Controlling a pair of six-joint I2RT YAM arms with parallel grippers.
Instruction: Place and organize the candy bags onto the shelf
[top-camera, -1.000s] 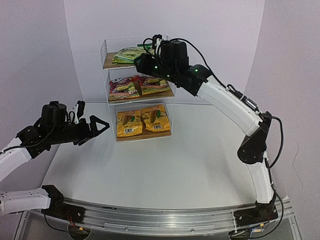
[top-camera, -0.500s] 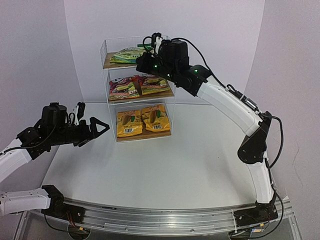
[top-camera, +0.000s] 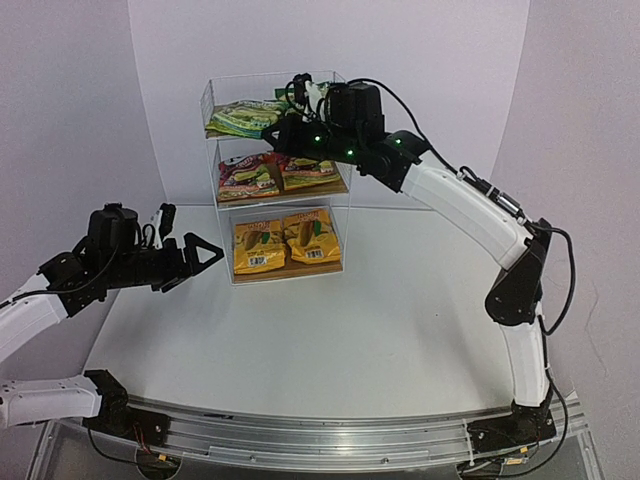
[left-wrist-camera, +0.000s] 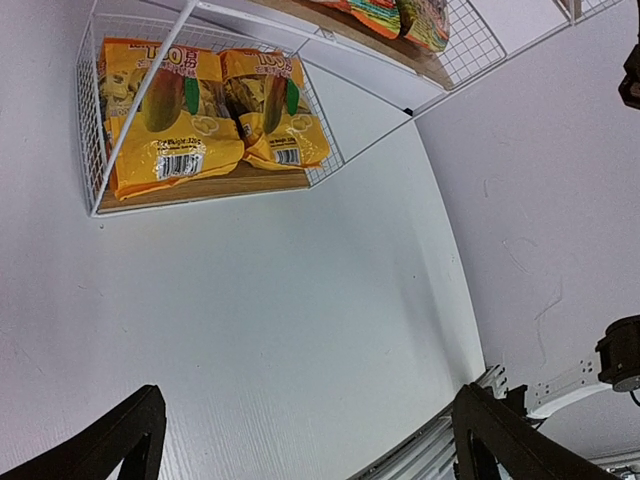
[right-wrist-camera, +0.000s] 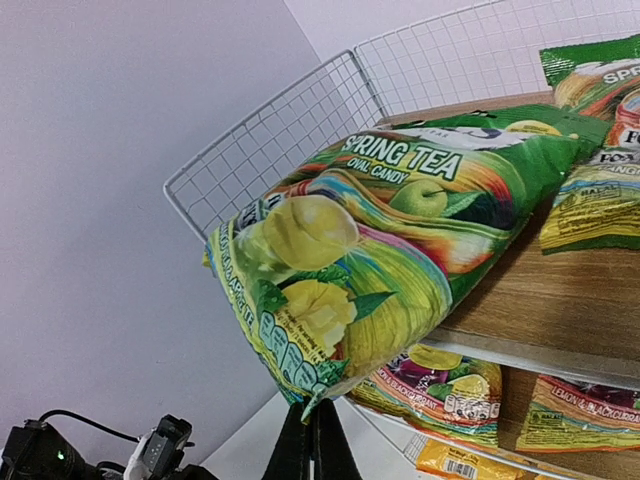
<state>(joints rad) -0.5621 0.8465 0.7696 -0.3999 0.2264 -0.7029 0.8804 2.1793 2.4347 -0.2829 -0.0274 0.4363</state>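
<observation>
- The right gripper (right-wrist-camera: 310, 440) has its fingers pressed together on the lowest corner of a green bag (right-wrist-camera: 390, 250). Only a small tip of foil seems to be between them.
- This bag lies at the front left corner of the top board (right-wrist-camera: 540, 310) of the shelf (right-wrist-camera: 280, 140). Its lower end hangs out over the board's front edge, in the air.
- The left gripper (top-camera: 188, 240) has its fingers wide apart and holds nothing. It hovers over the left part of the desk (top-camera: 350, 330), apart from the shelf.
- Risk: if the right fingers let go now, the hanging end may tip the bag off the front edge, and it would fall to the desk.
- Risk: the foil is glossy and the grip is thin, so a push inward may make the corner slip out, or the bag may fold instead of sliding.
- Risk: a strong push may drive it against the second green bag (right-wrist-camera: 600, 150) on the same board and disturb it.
- Risk: the right wrist is close to the wire and could catch it.
- Red bags (top-camera: 275, 172) on the middle board and yellow bags (left-wrist-camera: 200, 110) on the bottom board lie in pairs and look settled.
- Hidden: the second green bag is cut by the right edge of the wrist view, and in the top view the arm covers it.
- How much of the held bag rests on the board cannot be told, since the bag covers its own support.
</observation>
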